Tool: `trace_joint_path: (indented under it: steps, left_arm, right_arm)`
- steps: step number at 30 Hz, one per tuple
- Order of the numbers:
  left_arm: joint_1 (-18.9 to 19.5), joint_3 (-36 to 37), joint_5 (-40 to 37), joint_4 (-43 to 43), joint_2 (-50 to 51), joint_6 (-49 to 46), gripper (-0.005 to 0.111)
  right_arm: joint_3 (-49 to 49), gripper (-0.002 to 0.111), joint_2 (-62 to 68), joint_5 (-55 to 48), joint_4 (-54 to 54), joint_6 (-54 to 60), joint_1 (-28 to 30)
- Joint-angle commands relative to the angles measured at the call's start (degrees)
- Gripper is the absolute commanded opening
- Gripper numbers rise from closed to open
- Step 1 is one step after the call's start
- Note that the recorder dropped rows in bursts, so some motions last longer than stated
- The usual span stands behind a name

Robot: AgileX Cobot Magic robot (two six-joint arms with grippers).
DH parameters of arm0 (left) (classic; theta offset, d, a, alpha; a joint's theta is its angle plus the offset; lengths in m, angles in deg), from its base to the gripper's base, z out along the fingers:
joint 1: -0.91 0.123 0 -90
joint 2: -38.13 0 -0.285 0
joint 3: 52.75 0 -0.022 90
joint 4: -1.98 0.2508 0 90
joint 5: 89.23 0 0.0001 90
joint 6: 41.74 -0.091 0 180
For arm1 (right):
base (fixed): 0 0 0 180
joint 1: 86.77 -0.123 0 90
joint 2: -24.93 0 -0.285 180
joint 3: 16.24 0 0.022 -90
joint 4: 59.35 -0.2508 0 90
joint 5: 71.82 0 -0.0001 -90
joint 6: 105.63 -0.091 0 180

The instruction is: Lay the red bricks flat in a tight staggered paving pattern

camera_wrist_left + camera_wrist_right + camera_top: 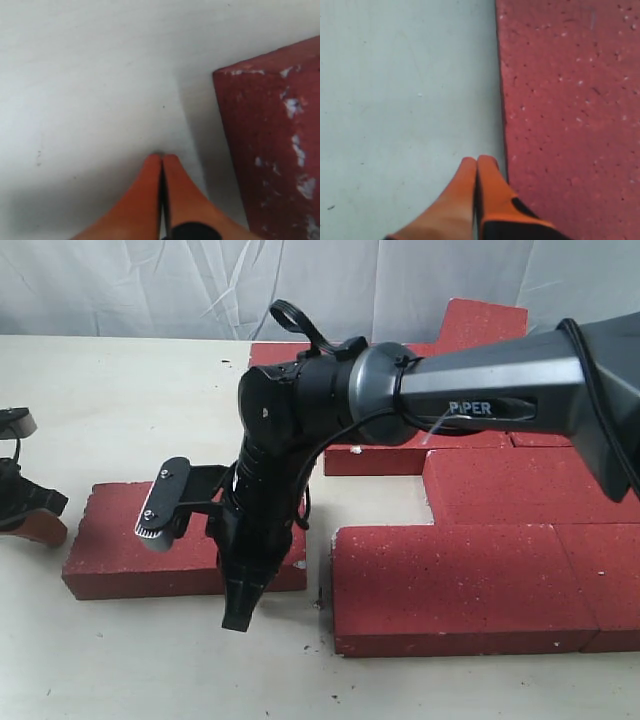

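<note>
My right gripper (pixel 477 161) had its jaws pressed together on nothing, above the table (pixel 395 100) just beside a red brick (pixel 570 100). My left gripper (pixel 161 159) was likewise closed and empty, near the loose brick (pixel 120 540) at the exterior view's lower left. The paved bricks (pixel 480 580) filled its right.

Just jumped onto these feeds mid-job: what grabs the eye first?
The black right arm stretches across the middle of the exterior view, its shut pincer pointing down at the table. Partly hidden behind it, one lone brick lies on the left, apart from the packed bricks on the right.
</note>
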Motion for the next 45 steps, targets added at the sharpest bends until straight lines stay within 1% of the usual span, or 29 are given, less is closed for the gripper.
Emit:
trace_joint_path:
  steps: [1, 3, 7, 14, 23, 29, 31, 34, 36, 41, 43, 45]
  left_arm:
    - [-3.22, -0.04, 0.89, -1.63, 0.6, -2.84, 0.0]
    - [-4.06, -0.04, 2.09, -1.63, 0.6, -2.84, 0.0]
    - [-4.03, -0.04, 3.22, -2.87, 0.6, -2.84, 0.0]
    - [-4.03, -0.57, 3.65, -3.92, 0.6, -2.97, 0.0]
    - [-4.03, -0.98, 3.65, -7.56, 0.6, -4.53, 0.0]
    - [-4.03, -0.98, 3.65, -8.0, 0.6, -4.53, 0.0]
    - [-4.03, -0.98, 3.65, -9.22, 0.6, -5.5, 0.0]
    - [-4.03, -0.98, 2.97, -14.03, 0.6, -10.02, 0.0]
    - [-4.03, -0.98, 1.96, -15.56, 0.6, -12.2, 0.0]
    - [-4.03, -0.98, 3.22, -15.67, 0.6, -12.2, 0.0]
    - [-4.03, -0.98, 3.22, -15.34, 0.6, -12.2, 0.0]
    - [-4.03, -1.31, 3.65, -13.91, 0.6, -12.2, 0.0]
  right_arm:
    - [0.15, -0.001, -0.17, 0.34, -0.1, 1.11, 0.24]
    - [0.15, -0.001, -0.17, 0.34, -0.1, 1.11, 0.24]
    - [0.15, -0.001, -0.17, 0.34, -0.1, 1.11, 0.24]
    - [0.15, -0.001, -0.17, 0.84, 0.11, 1.36, 0.34]
    - [0.15, -0.001, -0.17, 2.22, 1.55, 1.36, 0.34]
    - [0.15, -0.001, -0.17, 3.97, 1.94, 1.36, 0.43]
    - [0.15, -0.001, -0.17, 4.51, 3.13, 1.36, 0.43]
    - [0.15, -0.001, -0.05, 4.91, 4.01, 1.08, 0.43]
    - [0.15, -0.001, -0.05, 4.91, 4.01, 1.08, 0.43]
    - [0.15, -0.001, -0.54, 4.54, 3.84, 1.08, 0.43]
    - [0.28, -0.001, -2.18, 3.02, 6.29, 0.11, 0.43]
    - [0.28, -0.001, -4.07, 1.66, 10.06, -4.9, 0.68]
